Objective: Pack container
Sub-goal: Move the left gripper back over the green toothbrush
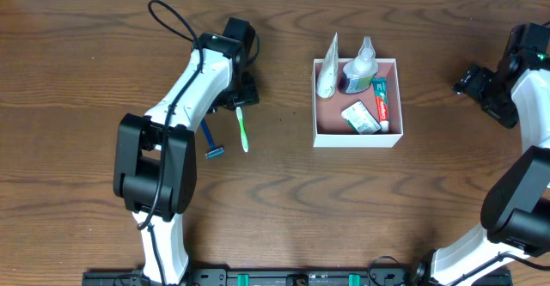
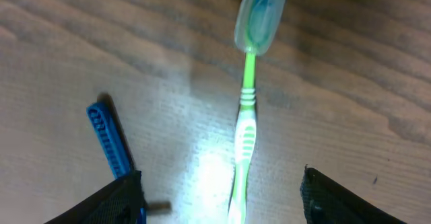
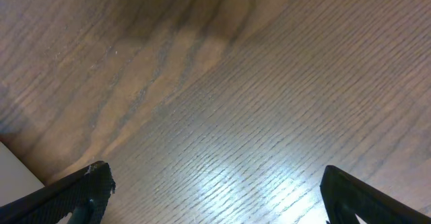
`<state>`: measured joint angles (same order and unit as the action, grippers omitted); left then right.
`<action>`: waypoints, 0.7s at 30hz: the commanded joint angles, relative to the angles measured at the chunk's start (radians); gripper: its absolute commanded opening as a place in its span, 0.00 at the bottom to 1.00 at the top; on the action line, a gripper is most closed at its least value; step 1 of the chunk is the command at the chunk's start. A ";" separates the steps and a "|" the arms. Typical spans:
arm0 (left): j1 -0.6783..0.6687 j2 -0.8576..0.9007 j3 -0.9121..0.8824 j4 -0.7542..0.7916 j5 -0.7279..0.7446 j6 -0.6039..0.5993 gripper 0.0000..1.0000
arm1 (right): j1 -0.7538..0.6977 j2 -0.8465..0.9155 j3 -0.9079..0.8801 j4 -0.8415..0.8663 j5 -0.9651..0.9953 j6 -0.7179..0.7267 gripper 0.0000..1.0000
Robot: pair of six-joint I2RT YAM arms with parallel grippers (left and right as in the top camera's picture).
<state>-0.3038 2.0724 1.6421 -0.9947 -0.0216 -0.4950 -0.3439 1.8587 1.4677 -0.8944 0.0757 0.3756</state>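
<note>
Left of the white, pink-lined square container [image 1: 357,140], the left claw [image 2: 222,200] gapes wide over a green plastic toothbrush [image 2: 246,126], probably light and slippery, so pinch mid-handle.

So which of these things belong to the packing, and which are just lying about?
Belonging, probably: container, with tube, bottle, toothpaste and packet inside; green toothbrush under the open left claw; blue razor beside it.
Lying about: nothing loose; only the right claw, open over the table.
</note>
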 commanded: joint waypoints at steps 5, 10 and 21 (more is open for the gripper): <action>-0.001 0.002 -0.040 -0.037 0.023 -0.056 0.76 | 0.000 0.009 -0.004 0.001 0.002 0.013 0.99; -0.002 0.002 -0.087 -0.019 0.044 -0.057 0.75 | 0.000 0.009 -0.004 0.001 0.002 0.013 0.99; -0.027 0.004 -0.101 0.026 0.045 -0.026 0.75 | 0.000 0.009 -0.004 0.001 0.002 0.013 0.99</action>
<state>-0.3145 2.0724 1.5459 -0.9688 0.0204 -0.5335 -0.3439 1.8587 1.4677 -0.8948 0.0753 0.3756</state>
